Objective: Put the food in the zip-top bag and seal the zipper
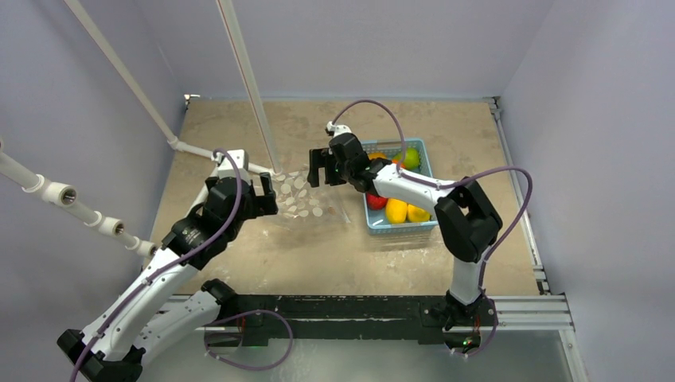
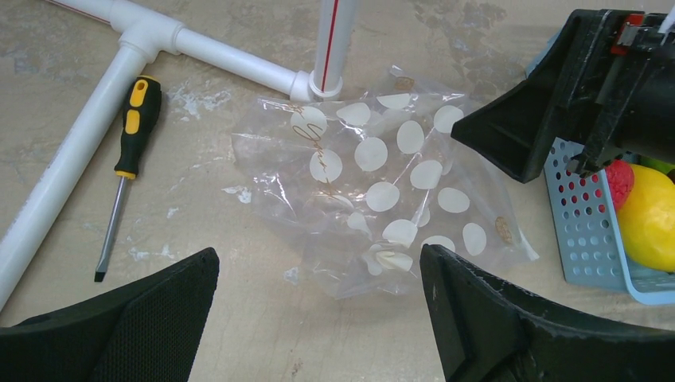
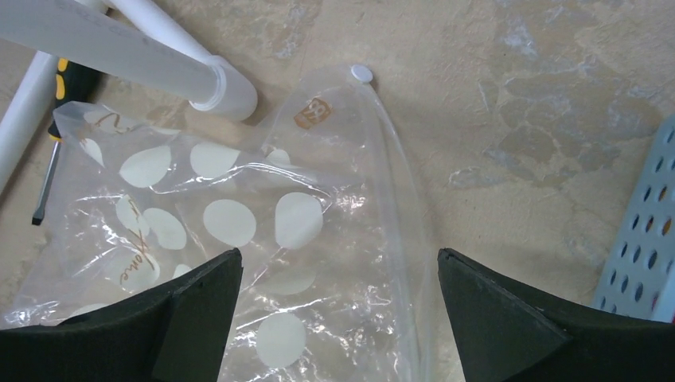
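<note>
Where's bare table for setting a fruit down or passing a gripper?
Free: tabletop on the near side of the bag and basket; also the far strip behind the basket. Crowded: left gripper and right gripper at the bag; pipes and screwdriver left of it.

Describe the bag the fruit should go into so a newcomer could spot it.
Start at the light-blue basket of toy fruit on the right and look left to the foot of the upright white pipe. The zip-top bag lies there: the only clear plastic thing, printed with white round dots.
</note>
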Tool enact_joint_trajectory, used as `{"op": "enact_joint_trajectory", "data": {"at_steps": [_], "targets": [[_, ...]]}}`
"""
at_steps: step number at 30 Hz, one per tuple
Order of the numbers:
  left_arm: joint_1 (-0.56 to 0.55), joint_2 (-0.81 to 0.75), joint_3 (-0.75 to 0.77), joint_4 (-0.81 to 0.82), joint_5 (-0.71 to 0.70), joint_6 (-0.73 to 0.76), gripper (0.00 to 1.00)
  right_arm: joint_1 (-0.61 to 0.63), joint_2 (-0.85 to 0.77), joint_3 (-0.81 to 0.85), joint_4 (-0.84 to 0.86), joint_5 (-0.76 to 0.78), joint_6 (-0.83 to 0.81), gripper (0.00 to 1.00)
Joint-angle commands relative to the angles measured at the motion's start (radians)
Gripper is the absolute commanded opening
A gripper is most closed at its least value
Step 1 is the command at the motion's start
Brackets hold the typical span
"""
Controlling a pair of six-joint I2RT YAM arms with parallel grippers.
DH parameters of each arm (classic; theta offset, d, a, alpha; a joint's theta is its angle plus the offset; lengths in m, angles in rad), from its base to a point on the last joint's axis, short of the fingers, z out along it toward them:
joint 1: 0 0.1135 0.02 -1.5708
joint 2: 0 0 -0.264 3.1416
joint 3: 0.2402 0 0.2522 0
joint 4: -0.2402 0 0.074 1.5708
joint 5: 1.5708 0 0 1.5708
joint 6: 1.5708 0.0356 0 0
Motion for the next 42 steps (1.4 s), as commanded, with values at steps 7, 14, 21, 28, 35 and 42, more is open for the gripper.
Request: {"op": "enact_joint_trajectory", "data": {"at_steps": [7, 14, 21, 28, 35, 42], "targets": [[-0.003, -0.007, 0.053, -0.005, -0.015, -0.027, 0.96, -0.049, 0.048, 0.008, 0.106, -0.141, -0.049, 0.91], [-0.002, -0.01, 0.062, -0.014, -0.014, -0.034, 0.96, -0.049, 0.093, -0.011, 0.17, -0.219, -0.063, 0.86], [-0.003, -0.009, 0.066, -0.016, -0.013, -0.036, 0.96, -0.049, 0.117, -0.012, 0.19, -0.246, -0.08, 0.69], [-0.003, -0.003, 0.063, -0.009, -0.013, -0.037, 0.96, -0.049, 0.106, -0.021, 0.196, -0.222, -0.115, 0.28], [-0.003, 0.004, 0.075, 0.003, -0.007, -0.035, 0.96, -0.041, 0.032, -0.048, 0.206, -0.171, -0.138, 0.0], [-0.003, 0.038, 0.124, 0.004, 0.009, -0.05, 0.96, 0.019, -0.088, -0.086, 0.212, -0.062, -0.177, 0.0]]}}
